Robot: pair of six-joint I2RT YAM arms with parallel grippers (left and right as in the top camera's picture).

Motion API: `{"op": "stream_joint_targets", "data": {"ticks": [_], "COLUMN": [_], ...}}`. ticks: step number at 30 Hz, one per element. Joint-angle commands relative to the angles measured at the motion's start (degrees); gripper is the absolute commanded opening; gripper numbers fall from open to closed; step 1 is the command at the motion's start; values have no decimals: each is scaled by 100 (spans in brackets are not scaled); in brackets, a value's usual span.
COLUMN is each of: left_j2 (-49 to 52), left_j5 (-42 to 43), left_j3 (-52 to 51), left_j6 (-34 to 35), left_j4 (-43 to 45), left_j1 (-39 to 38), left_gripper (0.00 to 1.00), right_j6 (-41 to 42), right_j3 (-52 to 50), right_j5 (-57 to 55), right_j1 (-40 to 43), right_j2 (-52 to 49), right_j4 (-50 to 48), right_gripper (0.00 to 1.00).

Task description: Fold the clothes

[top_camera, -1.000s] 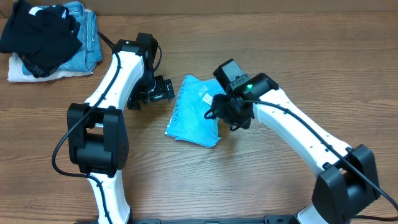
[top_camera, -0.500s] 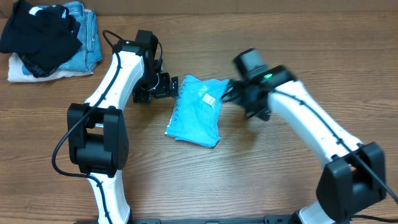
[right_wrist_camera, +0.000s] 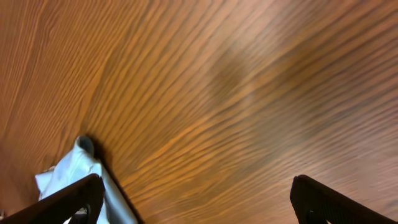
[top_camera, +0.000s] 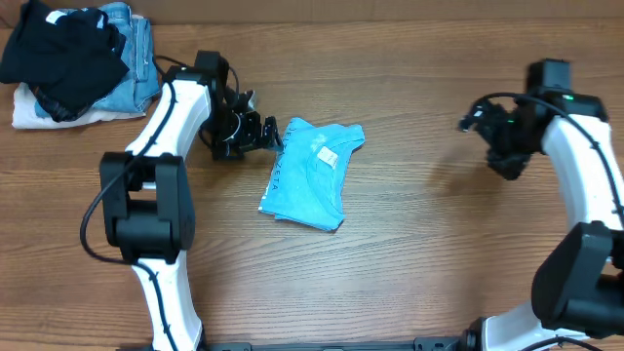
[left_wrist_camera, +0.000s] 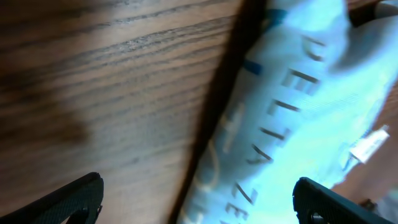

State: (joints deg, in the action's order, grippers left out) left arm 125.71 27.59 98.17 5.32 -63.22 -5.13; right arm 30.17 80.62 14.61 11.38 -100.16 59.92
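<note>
Pincers on both arms are seen spread open and empty: the left pincer (top_camera: 267, 136) is held low just beside the far left edge of the T-shirt (top_camera: 310, 177), its fingers straddling that edge in the wrist view, though contact cannot be told, while the right pincer (top_camera: 480, 119) hangs over bare wood well to the right of the shirt. The sky-blue shirt is laid near the middle of the bench (top_camera: 419, 258) as a compact, roughly oblong packet of several layers, with pale lettering run along its left side and a small white label (top_camera: 325, 154) shown on top. One corner (top_camera: 353, 134) at the far right is left sticking out of the packet, and the near edge looks slightly uneven. The folding is judged to be largely done, with tidying at most remaining. The fabric is expected to be light, soft and limp, so that it will sag and unfold if lifted by a single layer; it should be taken at an edge or corner with all layers pinched together, or pressed flat and slid. A heap of a black garment (top_camera: 60, 51) and jeans (top_camera: 136, 44) is kept apart at the far left.
</note>
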Motion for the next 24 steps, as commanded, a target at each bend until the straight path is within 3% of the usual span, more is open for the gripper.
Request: {"op": "stream_joint_targets", "data": {"ticks": [1,6,20,24], "left_j2": [522,918,1738,1762], "left_j5": [828,1364,1421,1440], "left_j3": [-33,-33,-33,-37], "left_j6": [-560,-859,-782,-688], "left_j4": [9,55,28,52], "left_j1": [76,74,-168,-334], "left_gripper": [100,100,100,93], "right_j6": [-933,-1252,-1246,-1246], "right_j3": [72,72,72,72], "right_j5": [645,841,844,844], "right_j1": [334,474,476,476], "right_j2": [39,39,39,39], "right_j4": [68,90,85,87], "right_gripper": [100,100,100,100]}}
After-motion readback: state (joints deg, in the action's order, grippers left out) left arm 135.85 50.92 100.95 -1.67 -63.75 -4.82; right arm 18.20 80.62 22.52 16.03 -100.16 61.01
